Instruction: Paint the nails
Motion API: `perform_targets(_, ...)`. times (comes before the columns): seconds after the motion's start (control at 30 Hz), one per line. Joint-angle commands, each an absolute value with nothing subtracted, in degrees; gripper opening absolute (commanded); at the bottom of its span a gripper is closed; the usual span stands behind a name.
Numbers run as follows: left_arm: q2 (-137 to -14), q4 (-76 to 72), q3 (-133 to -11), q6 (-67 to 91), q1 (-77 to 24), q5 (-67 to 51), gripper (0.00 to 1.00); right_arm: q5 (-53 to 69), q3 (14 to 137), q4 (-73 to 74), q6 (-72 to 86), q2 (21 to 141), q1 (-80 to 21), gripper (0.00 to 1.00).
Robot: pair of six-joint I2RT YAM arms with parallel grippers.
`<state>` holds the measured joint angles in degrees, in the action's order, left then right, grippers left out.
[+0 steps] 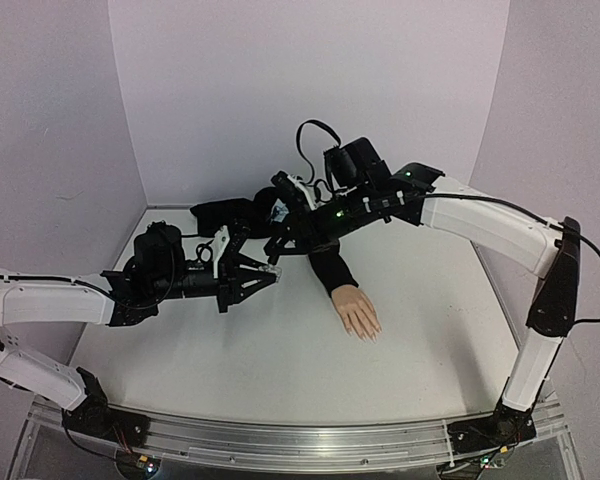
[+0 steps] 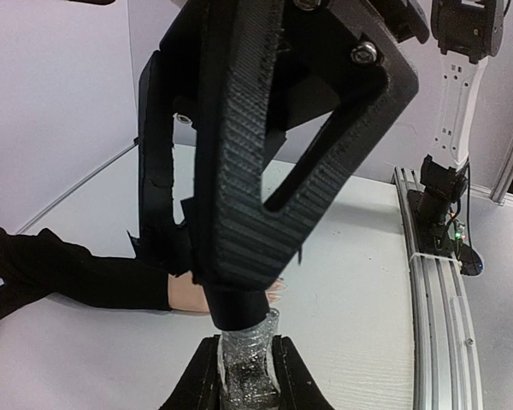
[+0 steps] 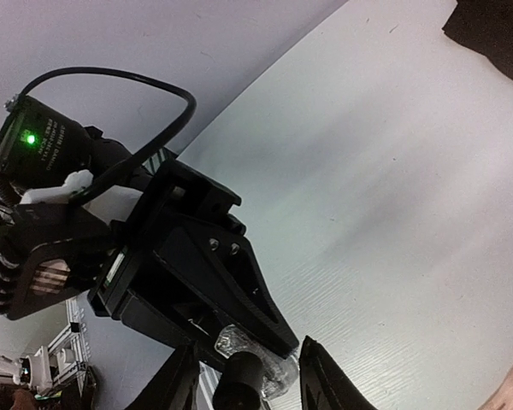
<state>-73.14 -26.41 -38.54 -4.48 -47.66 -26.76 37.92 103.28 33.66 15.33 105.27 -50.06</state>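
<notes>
My left gripper (image 1: pixel 265 278) is shut on a small clear bottle (image 2: pixel 248 363) of glittery polish and holds it above the table, its pads on the glass in the left wrist view (image 2: pixel 246 383). The bottle's black cap (image 3: pixel 238 377) sits between the open jaws of my right gripper (image 3: pixel 248 386), with a gap on both sides. The right gripper (image 1: pixel 280 250) reaches in from the right, and its fingers (image 2: pixel 274 154) fill the left wrist view. The mannequin hand (image 1: pixel 358 312) lies palm down on the table in its black sleeve (image 1: pixel 330 270). Its pale nails (image 1: pixel 368 335) point towards the near edge.
A black cloth (image 1: pixel 225 212) lies at the back of the table behind the grippers. White walls close in the back and sides. An aluminium rail (image 1: pixel 280 440) runs along the near edge. The right arm's base (image 2: pixel 440 184) stands on the rail.
</notes>
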Motion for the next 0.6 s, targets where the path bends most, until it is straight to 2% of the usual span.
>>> perform_targets(0.0, -71.92, -28.48, -40.42, -4.66, -47.55, -26.85, 0.00, 41.12, 105.00, 33.61, 14.31, 104.92, -50.53, 0.40)
perform_targets(0.57, -71.90, -28.16, -40.87, -4.24, -47.57, -27.54, 0.00, 41.04, 106.43, 35.93, 12.05, 106.14, -50.72, 0.31)
